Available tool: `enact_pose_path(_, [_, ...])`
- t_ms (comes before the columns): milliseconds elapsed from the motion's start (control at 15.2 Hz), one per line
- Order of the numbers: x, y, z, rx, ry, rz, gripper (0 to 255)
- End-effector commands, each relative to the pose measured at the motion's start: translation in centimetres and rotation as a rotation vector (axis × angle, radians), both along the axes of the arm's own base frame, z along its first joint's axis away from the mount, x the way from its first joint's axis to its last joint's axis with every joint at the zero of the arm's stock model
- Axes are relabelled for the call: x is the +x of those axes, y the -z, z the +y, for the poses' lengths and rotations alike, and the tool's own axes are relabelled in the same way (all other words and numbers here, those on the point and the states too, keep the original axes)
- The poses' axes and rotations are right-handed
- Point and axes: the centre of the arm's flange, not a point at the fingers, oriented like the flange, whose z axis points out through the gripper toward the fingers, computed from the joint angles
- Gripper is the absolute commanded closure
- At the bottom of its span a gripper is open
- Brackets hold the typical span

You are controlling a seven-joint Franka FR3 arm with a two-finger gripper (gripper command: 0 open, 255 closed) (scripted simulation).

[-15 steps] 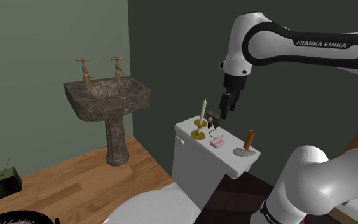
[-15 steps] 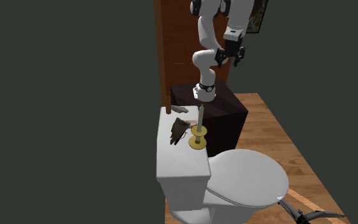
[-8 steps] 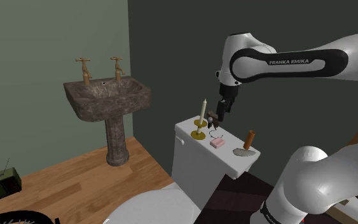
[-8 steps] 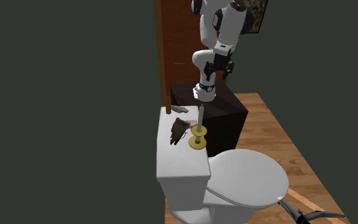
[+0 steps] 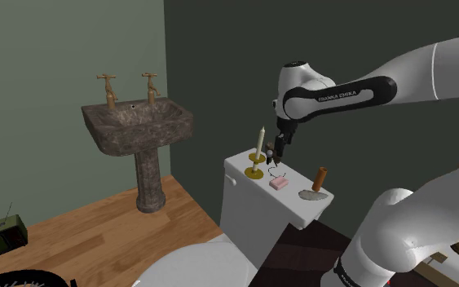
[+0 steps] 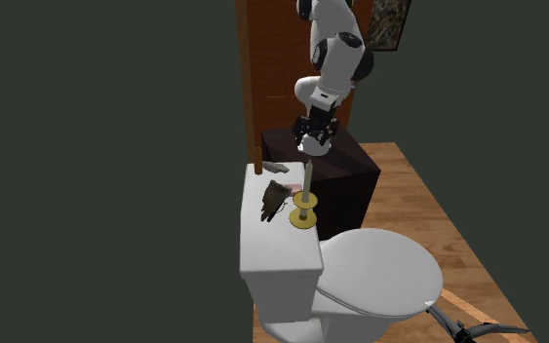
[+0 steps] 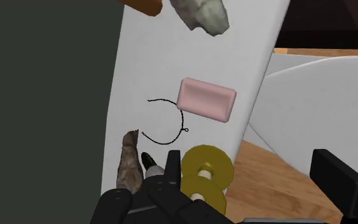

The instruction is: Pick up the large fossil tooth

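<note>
The fossil tooth [image 5: 269, 148] [image 6: 275, 195] [image 7: 128, 167] is a brown-grey tapered piece. It lies on the white toilet tank lid [image 5: 242, 169] [image 6: 274, 248] [image 7: 254, 63], by the wall and beside a candle in a brass holder [image 5: 259, 145] [image 6: 306, 195] [image 7: 203, 175]. My gripper [image 5: 277, 153] [image 6: 309, 127] [image 7: 247, 191] hangs open well above and short of that end of the lid, touching nothing. In the wrist view the tooth lies just outside one finger [image 7: 165, 191], and the brass holder sits between the two fingers.
Further along the lid lie a thin wire loop [image 7: 168, 121], a pink soap bar [image 5: 280, 184] [image 7: 206, 99], a grey stone-like piece [image 5: 310, 195] [image 7: 201, 14] and an orange-brown cylinder [image 5: 320, 178]. A stone pedestal sink [image 5: 136, 126] stands at the shoulder view's left. The dark wall runs right behind the lid.
The arm has swung toward the shoulder view's left and come down, bringing the gripper nearer the lid, but still high and short of the tooth and candle. The fingers stay open.
</note>
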Motion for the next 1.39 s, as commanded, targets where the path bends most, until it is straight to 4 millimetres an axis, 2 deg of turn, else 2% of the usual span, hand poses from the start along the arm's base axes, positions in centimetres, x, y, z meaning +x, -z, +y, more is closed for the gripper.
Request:
enact_pose_path(0, [0.9, 1.3, -1.6, -0.03, -0.005, -0.003, 0])
enact_pose_path(726, [5.9, 6.8, -11.5, -0.184, -0.024, -0.013, 0])
enact_pose_path(1188, [5.9, 10.5, -11.5, -0.184, -0.024, -0.013, 0])
enact_pose_path(1320, [5.9, 10.8, -11.5, -0.184, -0.024, -0.013, 0])
